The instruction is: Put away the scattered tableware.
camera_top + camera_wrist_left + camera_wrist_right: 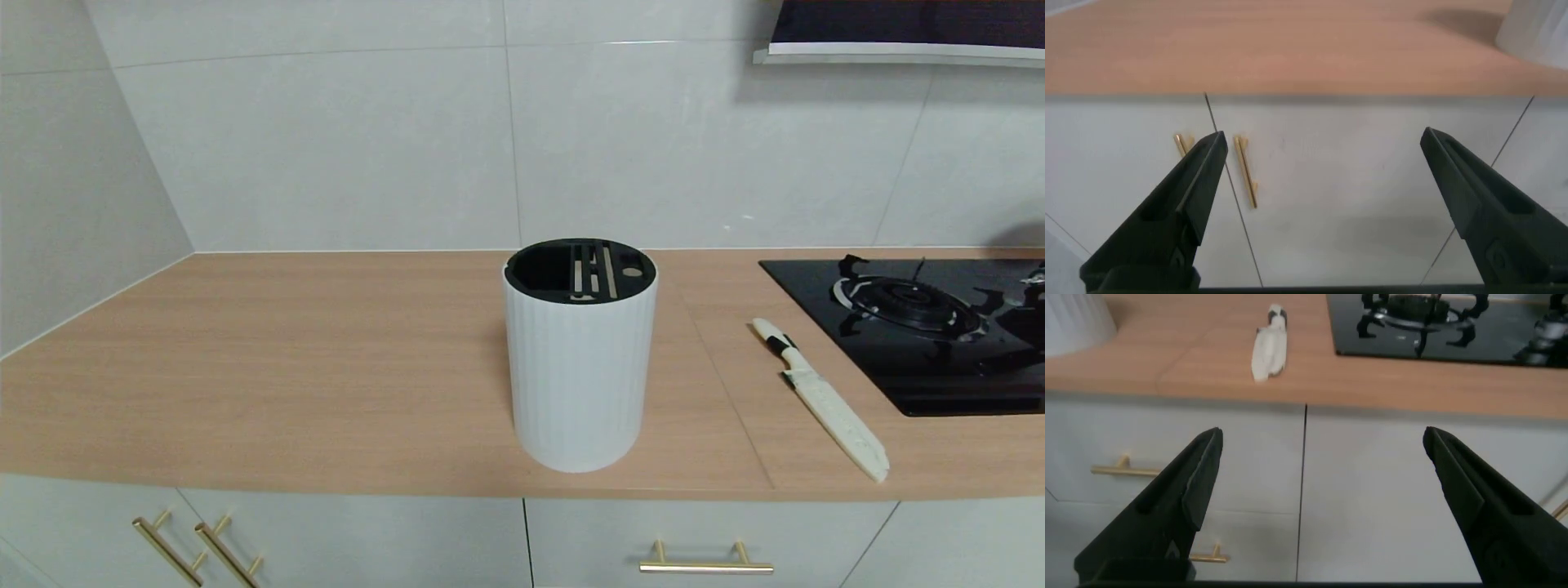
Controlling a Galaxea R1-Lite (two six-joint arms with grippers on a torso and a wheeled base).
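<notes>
A white ribbed cylinder holder [580,367] with a black slotted top stands upright in the middle of the wooden counter [286,367]. A white knife [820,396] with a black band on its handle lies flat to the holder's right, beside the stove, and also appears as the knife [1269,345] near the counter's front edge. My left gripper [1323,155] is open, held below the counter edge before the cabinet fronts, with a corner of the holder [1535,33] beyond. My right gripper [1323,453] is open too, low in front of the cabinets, short of the knife.
A black gas stove [922,318] fills the counter's right end, with a hood [898,41] above. Tiled walls close off the back and left. White cabinet doors with gold handles [706,563] sit under the counter. The counter's left half is bare wood.
</notes>
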